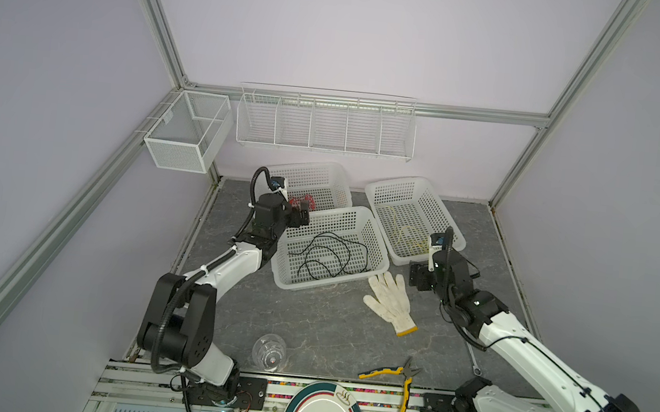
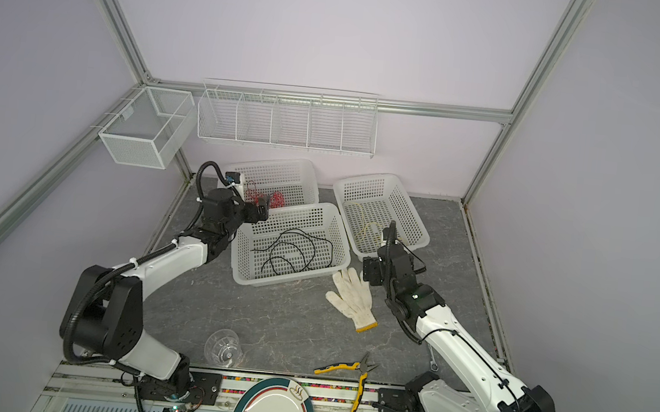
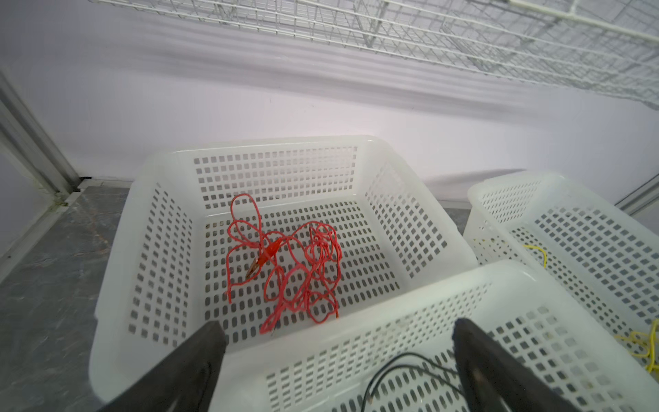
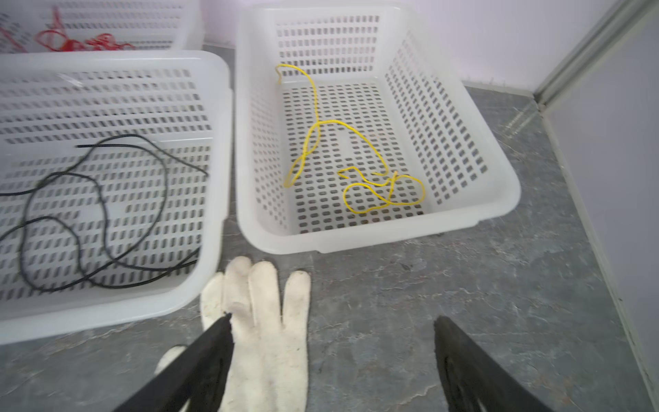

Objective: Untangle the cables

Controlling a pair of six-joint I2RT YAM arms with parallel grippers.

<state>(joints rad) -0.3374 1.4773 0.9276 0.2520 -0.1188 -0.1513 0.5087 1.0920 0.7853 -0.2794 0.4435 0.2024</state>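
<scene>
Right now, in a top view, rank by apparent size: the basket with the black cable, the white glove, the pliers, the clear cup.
1. Basket with the black cable: clearly largest.
2. White glove and pliers: similar in length, so unranked; the glove covers more area.
3. Clear cup: smallest.

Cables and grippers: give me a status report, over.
Left gripper open, empty. Right gripper open, empty, by white knit glove. Thin red cable bunched, thin black cable and thin yellow cable looped, in separate white perforated plastic baskets.
</scene>
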